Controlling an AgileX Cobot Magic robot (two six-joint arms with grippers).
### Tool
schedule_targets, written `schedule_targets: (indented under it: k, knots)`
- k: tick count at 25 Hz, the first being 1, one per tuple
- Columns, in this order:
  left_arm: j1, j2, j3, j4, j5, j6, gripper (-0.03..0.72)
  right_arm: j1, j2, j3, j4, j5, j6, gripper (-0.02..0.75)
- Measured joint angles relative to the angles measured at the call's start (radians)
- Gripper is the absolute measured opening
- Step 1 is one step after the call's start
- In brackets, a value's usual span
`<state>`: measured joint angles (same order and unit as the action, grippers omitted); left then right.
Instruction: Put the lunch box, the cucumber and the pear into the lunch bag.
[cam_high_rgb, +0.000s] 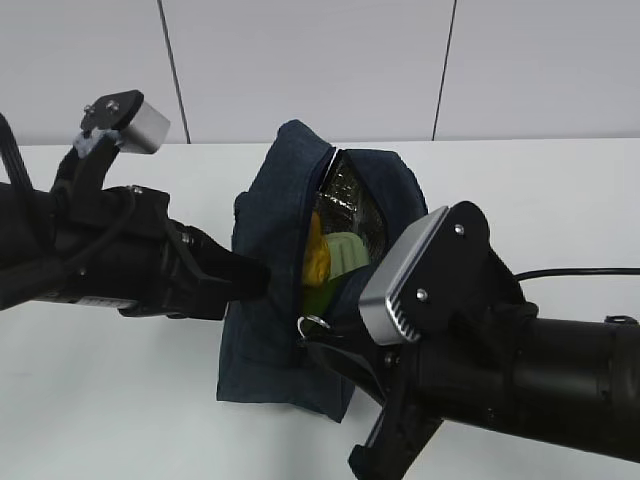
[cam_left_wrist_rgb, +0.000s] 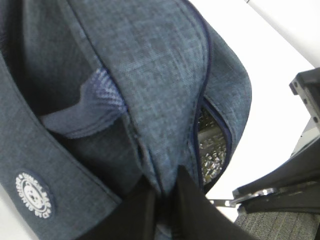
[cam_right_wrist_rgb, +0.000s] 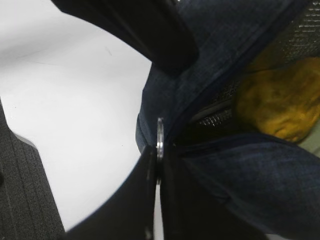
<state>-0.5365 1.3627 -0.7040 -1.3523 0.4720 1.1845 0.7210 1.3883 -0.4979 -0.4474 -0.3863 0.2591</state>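
Both grippers pinch lunch bag (cam_high_rgb: 270, 300), pear (cam_right_wrist_rgb: 272, 107) partly hidden, cucumber partly seen

The boxy dark navy fabric lunch bag (cam_high_rgb: 275, 260) stands mid-table on the white table (cam_high_rgb: 100, 400), its top zipper parted. Inside the opening, the squat yellow pear (cam_high_rgb: 316, 255) sits left of the sage-green-lidded clear lunch box (cam_high_rgb: 348, 253); something green below them may be the cucumber. The left gripper (cam_high_rgb: 258, 280) meets the bag's left side. The right gripper (cam_right_wrist_rgb: 157, 165) lies at the front, at the silver ring pull (cam_right_wrist_rgb: 160, 137).
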Motion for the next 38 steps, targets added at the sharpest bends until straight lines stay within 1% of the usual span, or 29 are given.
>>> schedule_targets:
  k: [14,19,22,30,38]
  knots:
    - [0.000,0.000,0.000,0.045,0.036,0.000,0.003,0.000,-0.008,-0.072,-0.002,0.021,0.002,0.000]
    - [0.000,0.000,-0.001,0.077,0.040,0.000,0.003,0.000,-0.008,-0.095,-0.002,0.034,0.000,0.000]
    - [0.000,0.000,-0.001,0.079,0.043,0.000,0.003,0.000,-0.008,-0.098,0.033,0.048,-0.040,0.000]
    - [0.000,0.000,-0.001,0.085,0.048,0.000,0.003,0.000,-0.008,-0.099,0.177,0.059,-0.187,0.000]
    - [0.000,0.000,-0.001,0.085,0.050,0.000,0.003,0.000,-0.062,-0.099,0.238,0.059,-0.259,0.000]
